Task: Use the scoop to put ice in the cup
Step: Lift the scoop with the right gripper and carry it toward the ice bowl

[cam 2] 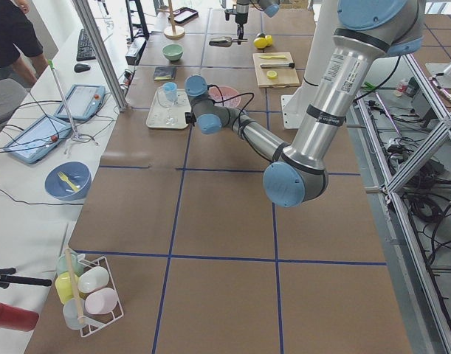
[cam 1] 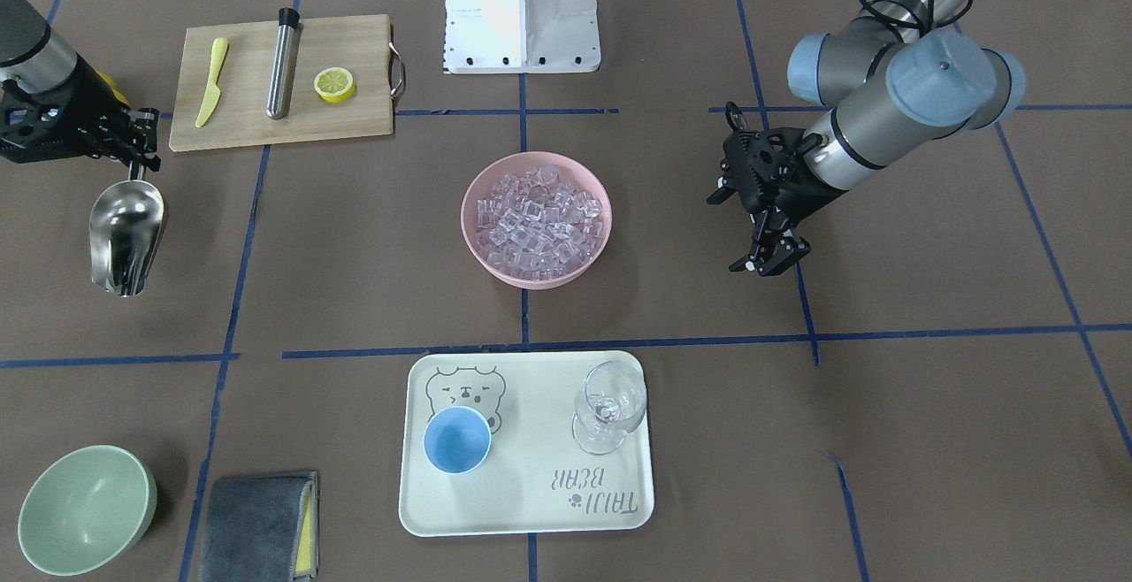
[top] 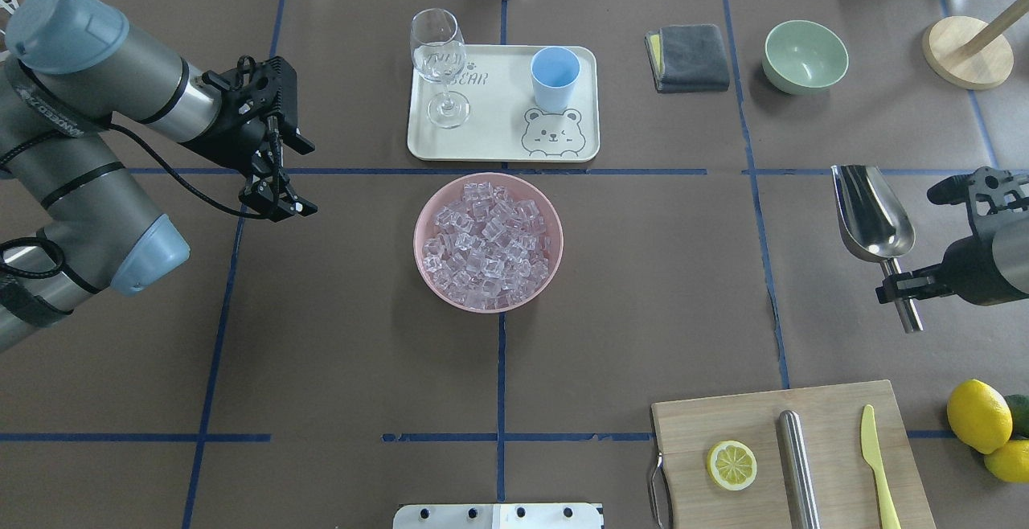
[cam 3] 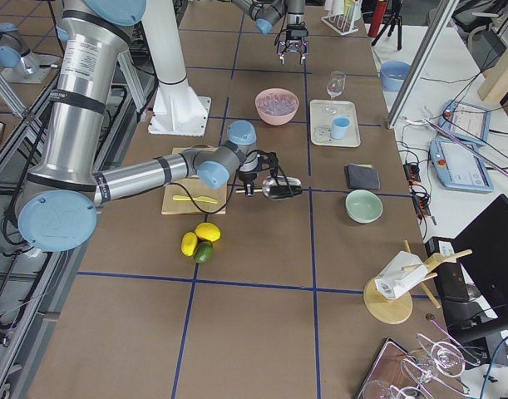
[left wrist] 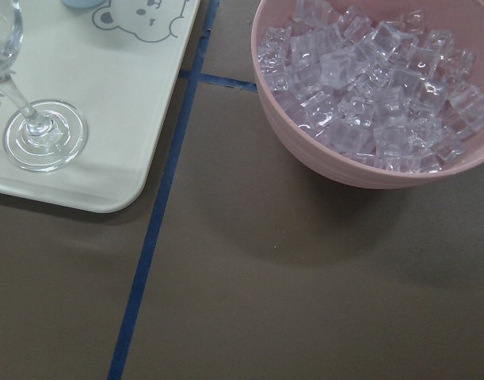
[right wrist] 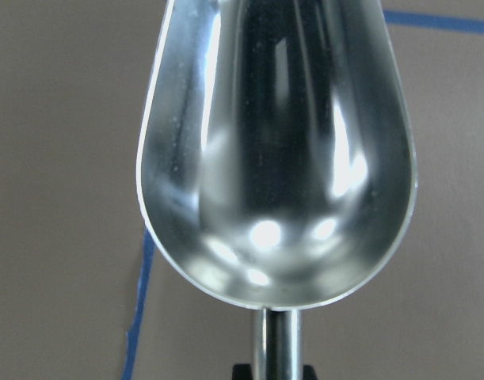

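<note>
The ice (top: 486, 243) is a heap of clear cubes in a pink bowl (top: 426, 268) at the table's middle; it also shows in the left wrist view (left wrist: 376, 87). The light-blue cup (top: 555, 77) stands empty and upright on a cream tray (top: 498, 139) beyond the bowl. My right gripper (top: 900, 284) is shut on the rod handle of the silver scoop (top: 872, 215), held above the table far to the right of the bowl. The scoop's trough (right wrist: 277, 150) is empty. My left gripper (top: 281, 203) is open and empty, left of the bowl.
A clear wine glass (top: 438, 55) stands on the tray left of the cup. A wooden board (top: 836, 408) at the near right carries a lemon half (top: 731, 465), a steel cylinder (top: 797, 465) and a yellow knife (top: 878, 465). A grey cloth (top: 687, 56) and green bowl (top: 805, 55) sit far right.
</note>
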`<state>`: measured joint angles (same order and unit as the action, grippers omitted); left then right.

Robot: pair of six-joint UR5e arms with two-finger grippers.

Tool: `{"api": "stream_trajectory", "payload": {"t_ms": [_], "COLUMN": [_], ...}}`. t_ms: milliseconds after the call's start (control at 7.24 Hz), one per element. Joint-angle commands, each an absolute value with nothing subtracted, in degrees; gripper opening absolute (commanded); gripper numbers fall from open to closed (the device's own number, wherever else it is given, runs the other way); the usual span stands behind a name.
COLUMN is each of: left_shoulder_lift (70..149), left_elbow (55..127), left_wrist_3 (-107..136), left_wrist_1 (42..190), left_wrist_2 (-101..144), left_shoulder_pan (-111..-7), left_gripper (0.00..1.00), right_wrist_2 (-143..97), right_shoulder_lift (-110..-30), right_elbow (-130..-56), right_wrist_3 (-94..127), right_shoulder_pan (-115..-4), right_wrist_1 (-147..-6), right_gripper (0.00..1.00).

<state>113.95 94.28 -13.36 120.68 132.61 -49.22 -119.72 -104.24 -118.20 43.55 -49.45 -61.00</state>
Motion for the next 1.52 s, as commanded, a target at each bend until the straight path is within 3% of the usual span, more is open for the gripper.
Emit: {"api": "stream_trajectory", "payload": {"t_ms": [0,552,828,1104,1381], "left_shoulder_lift": [114.08,114.43,114.43,114.43,114.43], "left_elbow": [94.48,94.66,94.57,94.4,94.22], "left_wrist_3": [-13.36,-13.27,-13.27,-13.27,-13.27], "left_wrist_1": [120.67,120.59,120.59,120.67,120.67], "left_wrist_2": [132.28,132.28,132.28,132.28,132.28], "left_shoulder_pan": [-49.22,-49.22,-49.22,-49.22,-49.31], "left_gripper": [1.0,1.0,1.0,1.0,1.0], "right_wrist_2": [-119.44,-116.38,-111.82,-110.66,-110.65], "right_shoulder_lift": [-103.71,-101.26,-99.14,-98.88,-92.76], "right_elbow": [-121.46,-122.69,-122.61,-122.61,-122.61], "right_wrist_3": [13.35,6.95,4.85,-2.06,-11.4], "right_shoulder_pan": [-59.36,-61.35,-56.63,-55.64,-56.6], "right_wrist_1": [-61.17,-62.58,-63.19,-69.94,-76.26], "right_gripper": [0.0,0.0,0.0,0.0,0.0]}}
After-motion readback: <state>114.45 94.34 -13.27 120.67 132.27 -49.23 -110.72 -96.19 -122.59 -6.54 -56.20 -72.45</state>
